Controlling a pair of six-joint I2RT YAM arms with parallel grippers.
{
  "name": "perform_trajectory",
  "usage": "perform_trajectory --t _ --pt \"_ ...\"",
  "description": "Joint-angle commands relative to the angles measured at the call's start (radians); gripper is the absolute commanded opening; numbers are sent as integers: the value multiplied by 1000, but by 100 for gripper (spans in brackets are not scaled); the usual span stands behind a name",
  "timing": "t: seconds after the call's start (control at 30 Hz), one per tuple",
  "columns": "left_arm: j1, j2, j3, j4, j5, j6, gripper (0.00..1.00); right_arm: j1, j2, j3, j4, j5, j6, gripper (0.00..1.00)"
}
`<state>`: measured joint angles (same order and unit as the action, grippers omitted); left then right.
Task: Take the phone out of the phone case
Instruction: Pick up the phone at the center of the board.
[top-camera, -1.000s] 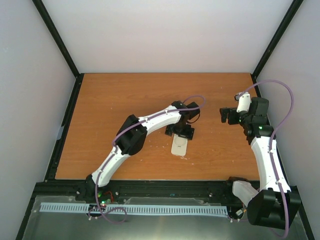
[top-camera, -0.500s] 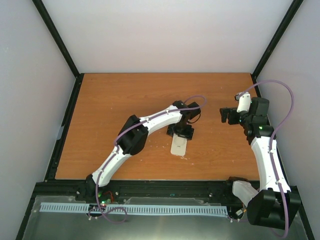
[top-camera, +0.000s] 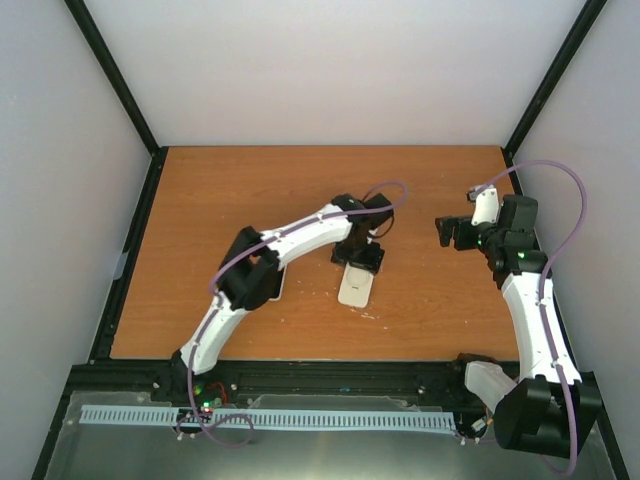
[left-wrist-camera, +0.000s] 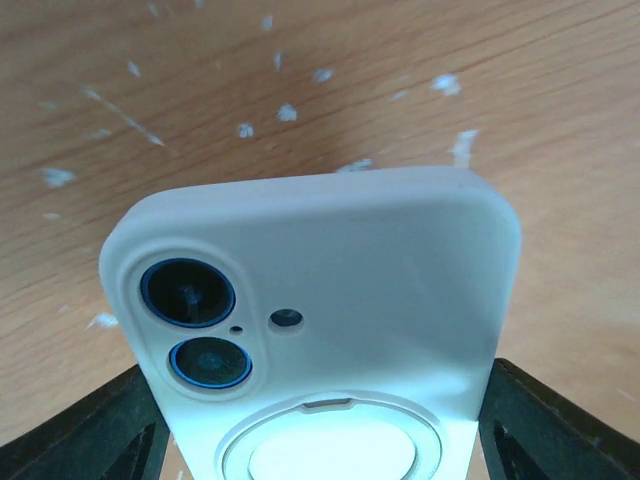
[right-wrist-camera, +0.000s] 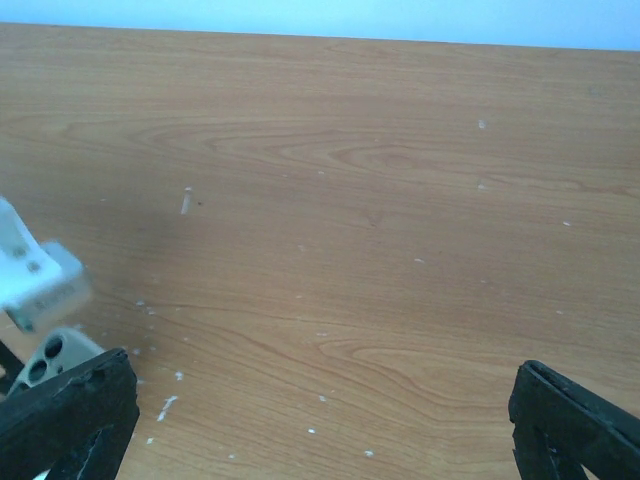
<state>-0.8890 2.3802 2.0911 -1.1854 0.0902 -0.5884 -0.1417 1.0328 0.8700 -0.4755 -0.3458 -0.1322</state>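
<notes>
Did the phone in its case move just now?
Yes. The phone case rose a little off the table, gripped by the left hand.

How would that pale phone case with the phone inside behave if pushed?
The matte, round-cornered pale phone case looks rubbery, so probably grippy, not slippery. If laid flat on the wooden table, it should slide rather than roll or tip. Holding the phone, it likely feels stiff.

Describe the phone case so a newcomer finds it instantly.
Near the middle of the wooden table, find the left gripper. The white phone case lies back up between its fingers: the only pale slab there, with two blue-ringed camera lenses.
</notes>
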Motion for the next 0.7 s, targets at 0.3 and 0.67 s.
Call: perform_trajectory --t 0.3,0.67 --pt "164 -864 -553 872 453 267 59 -9 -82 150 -286 -837 -226 100" --pt "415 -1073 -955 1638 1195 4 59 108 -51 176 -302 -1231 -250 100"
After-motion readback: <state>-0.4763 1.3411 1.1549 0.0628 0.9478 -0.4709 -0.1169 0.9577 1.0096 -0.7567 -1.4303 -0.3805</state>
